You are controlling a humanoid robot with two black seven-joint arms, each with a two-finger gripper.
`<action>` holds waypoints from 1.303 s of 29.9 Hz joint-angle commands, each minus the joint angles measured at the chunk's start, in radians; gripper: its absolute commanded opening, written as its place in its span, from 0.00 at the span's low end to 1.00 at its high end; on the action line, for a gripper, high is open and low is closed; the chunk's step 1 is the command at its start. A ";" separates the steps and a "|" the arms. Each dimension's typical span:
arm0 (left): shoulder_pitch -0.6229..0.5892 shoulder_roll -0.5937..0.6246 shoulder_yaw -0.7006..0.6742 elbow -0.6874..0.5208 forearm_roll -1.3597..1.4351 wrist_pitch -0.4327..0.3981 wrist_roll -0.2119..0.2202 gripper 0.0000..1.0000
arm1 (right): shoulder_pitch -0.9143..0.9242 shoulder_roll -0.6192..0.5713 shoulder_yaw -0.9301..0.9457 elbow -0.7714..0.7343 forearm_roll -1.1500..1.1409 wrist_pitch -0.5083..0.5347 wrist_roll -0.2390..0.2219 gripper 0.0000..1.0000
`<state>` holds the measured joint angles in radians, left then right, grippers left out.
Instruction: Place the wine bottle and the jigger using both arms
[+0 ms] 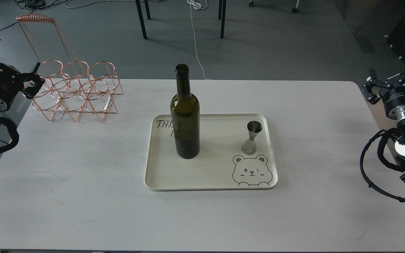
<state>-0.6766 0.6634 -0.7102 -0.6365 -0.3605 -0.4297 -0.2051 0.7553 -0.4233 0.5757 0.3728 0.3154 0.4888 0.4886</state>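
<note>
The wine bottle (185, 116) stands upright on the cream tray (209, 181), in its left half. The jigger (252, 137) stands upright in the tray's right half, above the bear drawing (251, 170). Both grippers are well apart from the tray: left gripper (33, 83) near the copper wire rack (72, 89), right gripper (373, 88) at the table's (83, 196) right edge. Both appear spread and hold nothing.

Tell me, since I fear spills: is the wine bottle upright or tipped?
Upright. The wine bottle stands on its base on the tray, neck pointing straight up, mouth uncapped.
</note>
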 commanded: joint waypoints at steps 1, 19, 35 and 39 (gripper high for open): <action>-0.001 0.001 0.000 0.000 0.000 0.003 0.000 0.99 | -0.010 -0.006 0.004 0.021 0.001 0.000 -0.001 0.99; -0.015 0.002 -0.031 0.000 0.002 -0.015 0.006 0.99 | -0.016 -0.353 -0.060 0.473 -0.226 -0.082 0.000 0.99; -0.017 0.010 -0.025 -0.002 0.006 -0.049 0.004 0.99 | -0.244 -0.583 -0.060 1.061 -1.161 -0.668 0.000 0.99; -0.017 0.010 -0.023 0.000 0.006 -0.047 0.004 0.99 | -0.318 -0.568 -0.085 1.066 -1.531 -0.783 0.000 0.99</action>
<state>-0.6934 0.6731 -0.7346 -0.6366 -0.3542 -0.4782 -0.2007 0.4858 -1.0010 0.5128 1.4357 -0.9650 -0.2140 0.4889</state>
